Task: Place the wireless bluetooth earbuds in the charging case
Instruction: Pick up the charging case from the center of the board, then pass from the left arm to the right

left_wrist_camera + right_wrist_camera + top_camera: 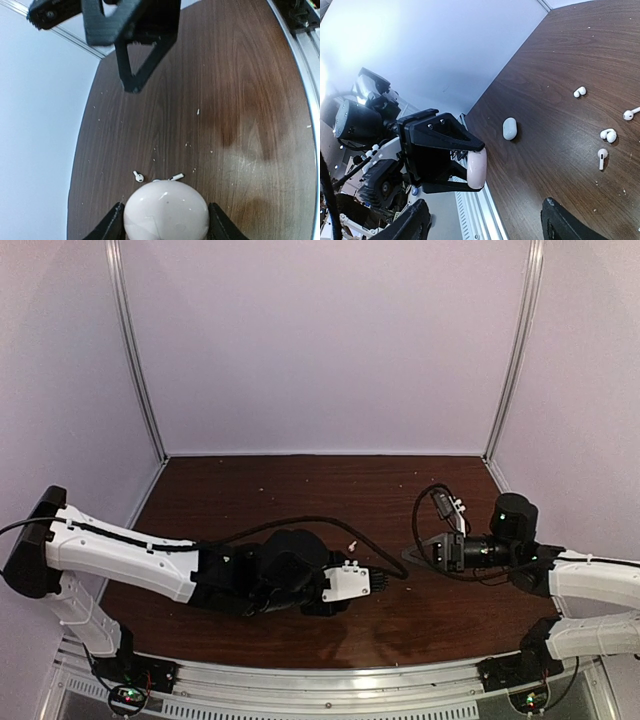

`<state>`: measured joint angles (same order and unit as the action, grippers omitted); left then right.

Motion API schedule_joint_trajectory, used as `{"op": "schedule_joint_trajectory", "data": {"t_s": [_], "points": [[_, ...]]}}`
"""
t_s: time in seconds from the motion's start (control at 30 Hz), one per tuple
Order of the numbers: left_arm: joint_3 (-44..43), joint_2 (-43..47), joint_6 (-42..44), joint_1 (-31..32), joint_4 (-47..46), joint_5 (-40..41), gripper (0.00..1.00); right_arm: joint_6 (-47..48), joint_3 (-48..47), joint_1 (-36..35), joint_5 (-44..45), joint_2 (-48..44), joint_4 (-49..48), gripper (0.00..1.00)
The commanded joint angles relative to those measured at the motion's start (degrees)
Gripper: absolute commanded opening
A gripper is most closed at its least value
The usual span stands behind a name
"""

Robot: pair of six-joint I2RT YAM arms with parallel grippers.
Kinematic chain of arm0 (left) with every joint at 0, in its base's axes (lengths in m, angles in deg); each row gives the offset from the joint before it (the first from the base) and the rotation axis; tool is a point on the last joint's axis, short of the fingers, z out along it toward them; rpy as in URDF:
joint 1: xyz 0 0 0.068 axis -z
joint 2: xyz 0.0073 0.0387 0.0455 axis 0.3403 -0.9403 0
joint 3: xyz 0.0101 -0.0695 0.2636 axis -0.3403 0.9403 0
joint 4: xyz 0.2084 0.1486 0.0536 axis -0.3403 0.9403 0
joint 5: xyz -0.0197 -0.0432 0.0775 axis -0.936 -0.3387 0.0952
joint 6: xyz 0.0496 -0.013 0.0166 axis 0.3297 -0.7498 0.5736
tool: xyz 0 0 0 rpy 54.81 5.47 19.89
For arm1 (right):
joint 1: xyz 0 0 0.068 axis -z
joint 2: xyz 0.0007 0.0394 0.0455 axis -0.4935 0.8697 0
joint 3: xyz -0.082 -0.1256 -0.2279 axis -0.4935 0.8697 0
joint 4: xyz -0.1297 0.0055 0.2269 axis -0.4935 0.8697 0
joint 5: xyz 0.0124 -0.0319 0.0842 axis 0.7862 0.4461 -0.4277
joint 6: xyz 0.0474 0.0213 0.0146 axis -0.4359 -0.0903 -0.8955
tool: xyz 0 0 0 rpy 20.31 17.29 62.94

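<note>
My left gripper (pixel 166 227) is shut on the charging case (pixel 166 210), a white oval pebble held well above the brown table. Two wireless bluetooth earbuds lie on the wood just beyond it: one (pixel 138 176) to the left, and one (pixel 176 176) partly hidden behind the case. In the right wrist view the same case (pixel 476 169) shows between the left arm's black fingers (pixel 445 135). My right gripper (pixel 487 230) is open with nothing between its fingers, and it faces the left gripper across a gap. In the top view the two grippers (pixel 385 583) (pixel 420 552) stand close together.
A second white oval case (pixel 510 128) lies on the table. Several loose earbuds (pixel 608 134) are scattered at the right of the right wrist view. The metal rail (pixel 475 215) runs along the table's near edge. Black cables (pixel 300 523) trail over the left arm. Crumbs dot the wood.
</note>
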<state>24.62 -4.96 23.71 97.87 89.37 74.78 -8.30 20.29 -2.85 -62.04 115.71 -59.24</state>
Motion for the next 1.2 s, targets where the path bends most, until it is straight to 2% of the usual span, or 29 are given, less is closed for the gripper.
{"op": "schedule_joint_trajectory", "data": {"t_s": [0.0, 0.07, 0.1, 0.27, 0.5, 0.63, 0.97, 1.17], "points": [[0.07, 4.40, 2.35, 2.58, -10.79, 2.26, 0.41, -3.39, 0.52, -3.29, -0.84, 1.11, -8.72, 0.82], [1.22, 6.66, 1.46, 2.77, -13.38, -1.33, 0.41, -7.74, 2.03, -3.91, -3.38, 2.24, -17.10, 0.90], [2.38, 9.61, 0.65, 2.74, -16.24, -5.73, 0.41, -11.93, 2.95, -4.23, -5.54, 3.19, -25.58, 0.95], [3.04, 13.82, 0.20, 2.76, -19.21, -12.53, 0.41, -15.20, 0.61, -6.95, -7.50, 3.55, -32.93, 1.00], [3.33, 15.60, 0.74, 3.05, -21.18, -16.47, 0.41, -14.19, -4.61, -13.53, -7.75, 3.74, -33.31, 1.00], [3.25, 15.44, 1.62, 3.64, -21.58, -16.71, 0.41, -11.16, -7.62, -15.55, -6.02, 3.86, -28.88, 1.00], [2.58, 14.11, 4.81, 5.89, -22.59, -15.59, 0.42, -12.14, -10.11, -19.76, -5.77, 7.87, -32.76, 0.97], [-0.25, 11.24, 8.92, 7.97, -19.12, -11.48, 0.41, -9.96, -11.32, -22.65, -6.81, 8.92, -32.73, 0.90]]}}
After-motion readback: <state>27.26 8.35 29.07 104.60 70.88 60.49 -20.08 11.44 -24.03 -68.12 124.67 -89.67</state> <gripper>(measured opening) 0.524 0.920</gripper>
